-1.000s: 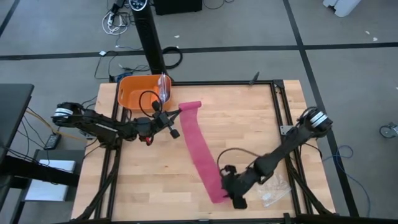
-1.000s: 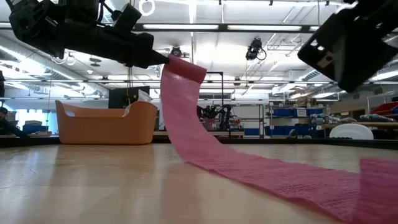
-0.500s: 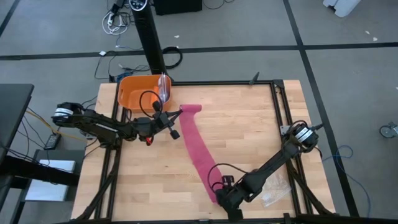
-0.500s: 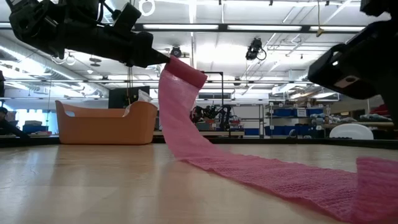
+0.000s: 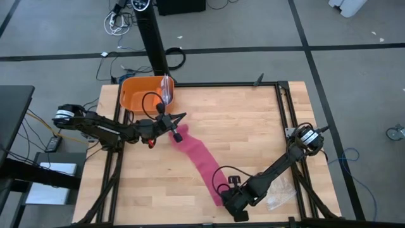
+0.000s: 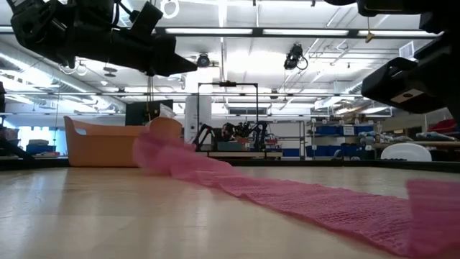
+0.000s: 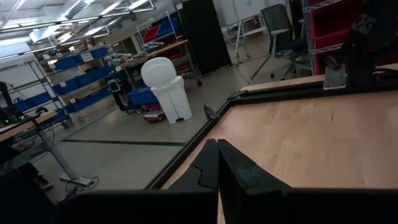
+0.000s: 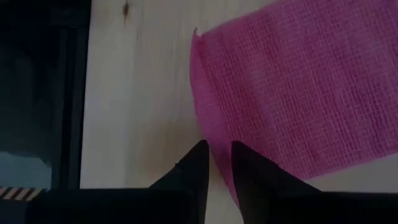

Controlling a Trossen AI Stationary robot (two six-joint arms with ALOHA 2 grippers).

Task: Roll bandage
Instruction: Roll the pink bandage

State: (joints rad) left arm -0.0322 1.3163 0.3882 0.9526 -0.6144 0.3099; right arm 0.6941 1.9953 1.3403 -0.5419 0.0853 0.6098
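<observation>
Right claw nips the pink strip's near end while the left hangs empty above the bench

High view: the magenta-pink soft cloth bandage (image 5: 197,158) lies flat across the wooden bench (image 5: 253,120), running from ten o'clock down to five; left claw (image 5: 178,120) sits pressed together, empty, over its far end, right claw (image 5: 223,192) at the near end. Low view: the strip sprawls limp on the boards with a rumpled heap before the orange plastic tub (image 6: 108,140). Left wrist view: fingers together, nothing between. Right wrist view: narrow jaws straddle the folded edge, closing on it. It looks light, floppy, clingy; best taken at that end edge, rolling with even tension.
</observation>
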